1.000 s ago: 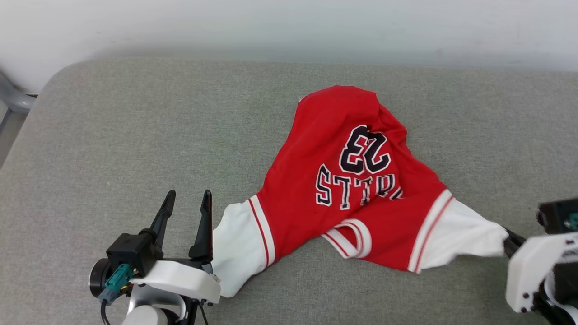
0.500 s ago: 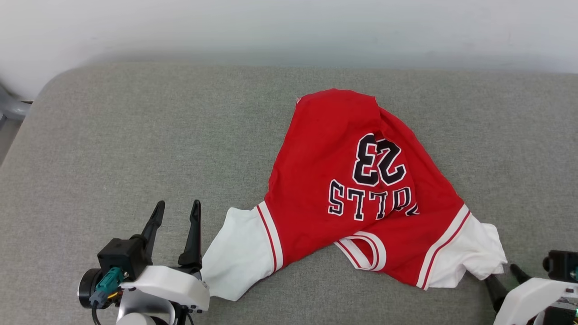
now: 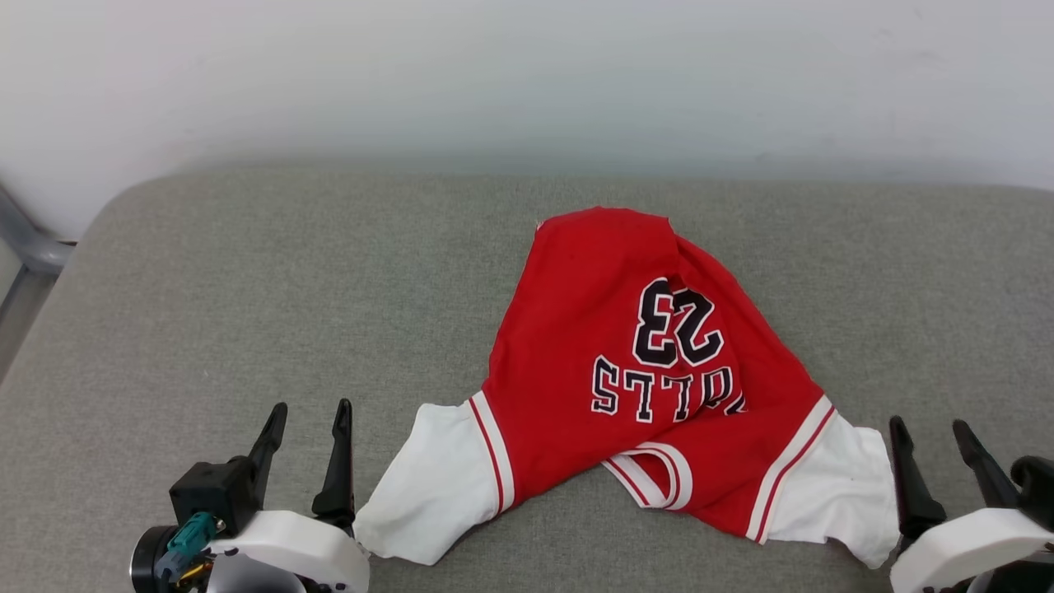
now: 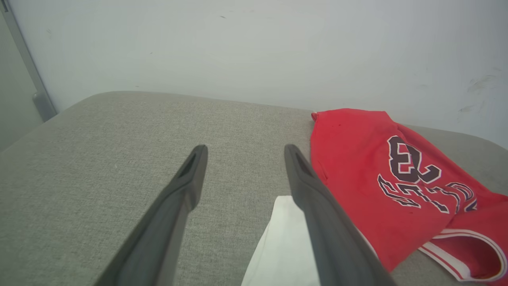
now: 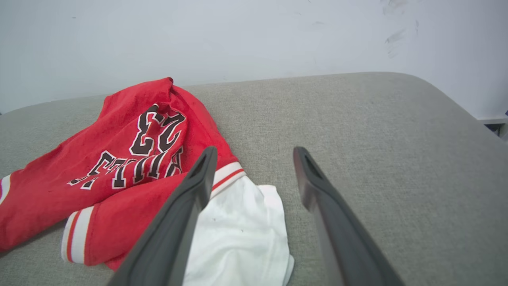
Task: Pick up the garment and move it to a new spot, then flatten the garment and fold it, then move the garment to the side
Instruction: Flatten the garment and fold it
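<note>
Surface (image 3: 247,288): grey, padded.
Garment (image 3: 593,329): crumpled mid-surface, between both end effectors.
Left end effector (image 3: 312,406): fingers apart, empty.
Right end effector (image 3: 929,424): fingers apart, empty.
Risk: pinching only 1 layer would likely leave it bunched.

A grey fabric-covered desk (image 3: 247,288) with rounded corners spreads wide, a plain white wall (image 3: 494,74) bearing faint dark scuff marks (image 5: 397,35) rises just behind the desk's far edge, and a grey metal bar (image 3: 29,247) stands just beyond the desk's far left corner.
</note>
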